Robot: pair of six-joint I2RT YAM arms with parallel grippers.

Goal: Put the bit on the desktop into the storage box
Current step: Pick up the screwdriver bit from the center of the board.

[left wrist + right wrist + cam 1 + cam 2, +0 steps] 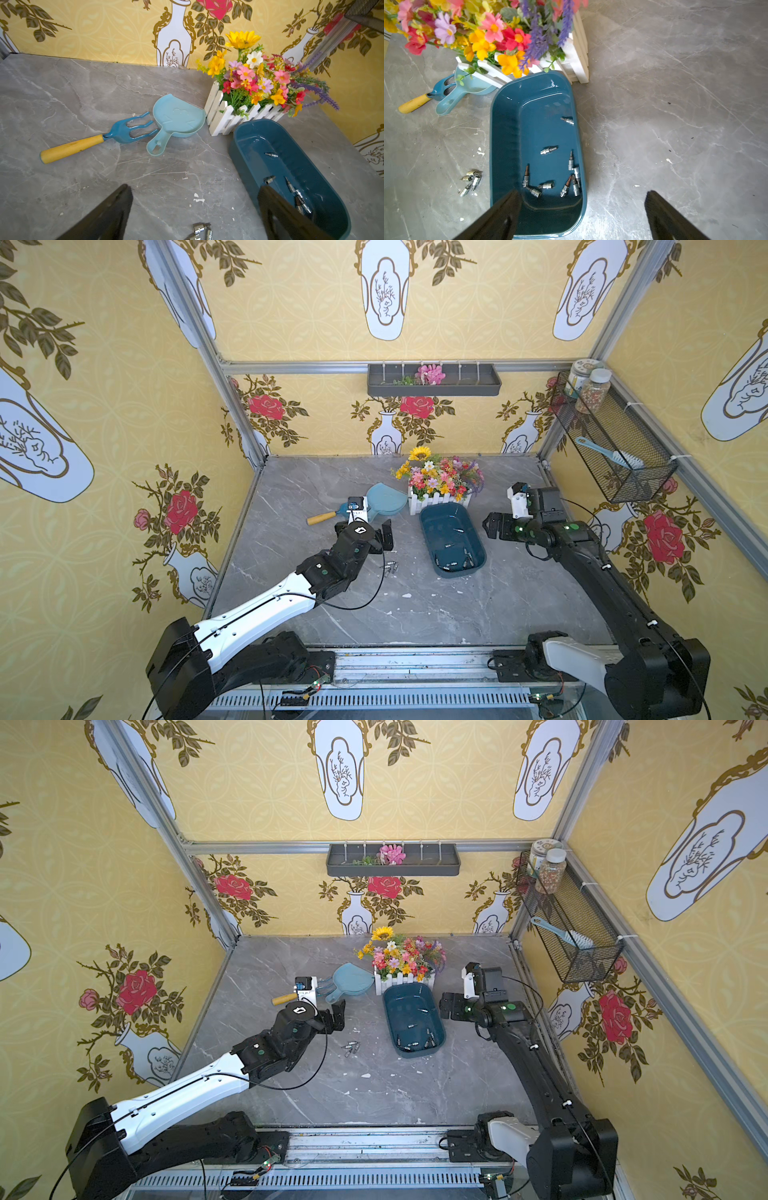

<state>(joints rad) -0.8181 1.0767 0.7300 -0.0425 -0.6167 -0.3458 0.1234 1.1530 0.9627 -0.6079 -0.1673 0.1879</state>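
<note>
The glossy teal plastic storage box (504,145), oblong with rounded corners, held several small steel bits (548,150) near the middle of the grey marble-look counter (675,104). A few loose bits (472,180) lay clustered just beside its long wall, toward the left edge. The left pincer (196,188) and right pincer (583,193) both gaped wide, holding nothing.

Left pincer (195,187) gaping, right pincer (583,192) gaping

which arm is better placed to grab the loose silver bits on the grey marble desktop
Left, probably. The open left gripper hangs beside the pile of silver metal bits, while the open right gripper sits beyond the dark teal oblong plastic storage box, which lies between it and the pile.
</note>
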